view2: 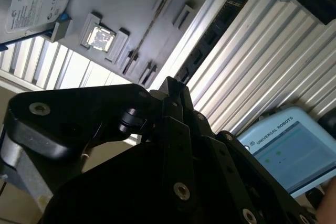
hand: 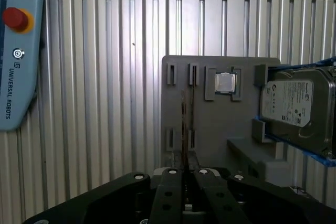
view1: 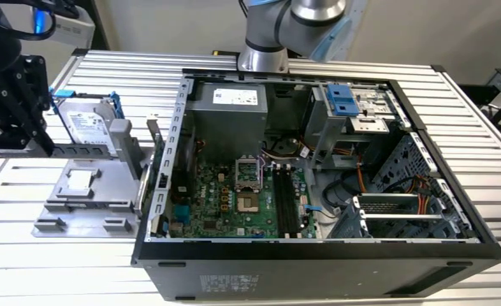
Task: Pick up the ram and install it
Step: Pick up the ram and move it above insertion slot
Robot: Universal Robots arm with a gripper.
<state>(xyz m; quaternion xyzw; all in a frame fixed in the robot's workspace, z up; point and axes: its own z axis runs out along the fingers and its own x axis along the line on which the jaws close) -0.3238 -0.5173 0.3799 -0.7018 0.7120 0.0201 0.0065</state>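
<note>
Closest in, the gripper [hand: 185, 171] has its fingers [hand: 170, 184] drawn together on the ram [view2: 212, 38]. We judge that it pinches the stick by its upper edge and holds it raised above the grey fixture [hand: 210, 119], over the fixture's stick holders [hand: 170, 74]. For this carry we want a firm but gentle clamp on so thin a board. We also want the stick held level, with its ends clear of the holders and of the computer case [view1: 319, 255], which stands just beside the fixture on the exterior view's right. The install is not yet done, since the motherboard slots [view1: 286, 201] inside that case are well apart from the stick. Further along the fixture sit a processor chip [hand: 226, 82] and a hard drive [hand: 294, 108] with a white printed label. Beyond the fixture's holder end lies a blue pendant [hand: 18, 77] bearing lettering, and the case's power supply label [view1: 235, 97] carries print. We leave all of it unread.
</note>
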